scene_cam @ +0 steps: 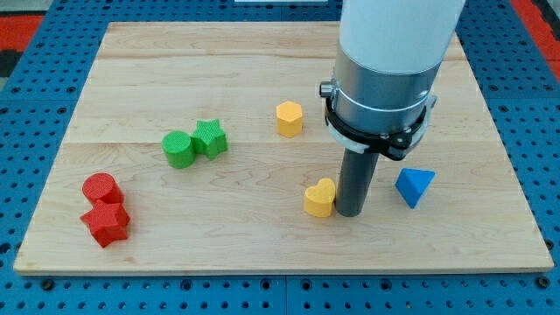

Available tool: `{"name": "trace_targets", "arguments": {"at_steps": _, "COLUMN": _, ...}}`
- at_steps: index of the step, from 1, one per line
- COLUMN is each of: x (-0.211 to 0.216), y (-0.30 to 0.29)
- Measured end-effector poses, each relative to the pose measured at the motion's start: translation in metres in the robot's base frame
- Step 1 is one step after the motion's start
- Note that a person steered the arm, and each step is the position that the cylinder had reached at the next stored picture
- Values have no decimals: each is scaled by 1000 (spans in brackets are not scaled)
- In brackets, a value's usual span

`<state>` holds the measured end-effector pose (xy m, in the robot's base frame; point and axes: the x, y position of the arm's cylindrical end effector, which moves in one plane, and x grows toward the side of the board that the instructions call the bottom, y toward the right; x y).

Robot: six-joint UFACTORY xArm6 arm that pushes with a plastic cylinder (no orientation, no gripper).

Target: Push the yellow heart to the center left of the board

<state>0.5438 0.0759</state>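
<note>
One contact matters: my tip [348,213] (a bare rod, no jaws) touches the yellow heart [320,199] on its right-edge side, presumably to drive it toward the board's [262,249] left edge.

Two red blocks [105,208], two green blocks [194,144], two yellow blocks [304,157], one blue block [414,186]

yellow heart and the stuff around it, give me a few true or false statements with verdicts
1. My tip is right beside the yellow heart, on its side toward the view's right. True.
2. The blue block lies to the view's left of the yellow heart. False: it lies to the view's right, past my tip.
3. The green cylinder and the green star sit side by side. True.
4. The yellow hexagon is stacked on the yellow heart. False: it stands apart, nearer the view's top.
5. The red cylinder and the red star are near the view's right edge. False: near the left edge.
</note>
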Motion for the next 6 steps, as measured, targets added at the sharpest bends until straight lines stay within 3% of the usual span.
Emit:
{"name": "trace_targets", "arguments": {"at_steps": 2, "x": 18, "y": -9}}
{"name": "trace_targets", "arguments": {"at_steps": 6, "x": -24, "y": -26}}
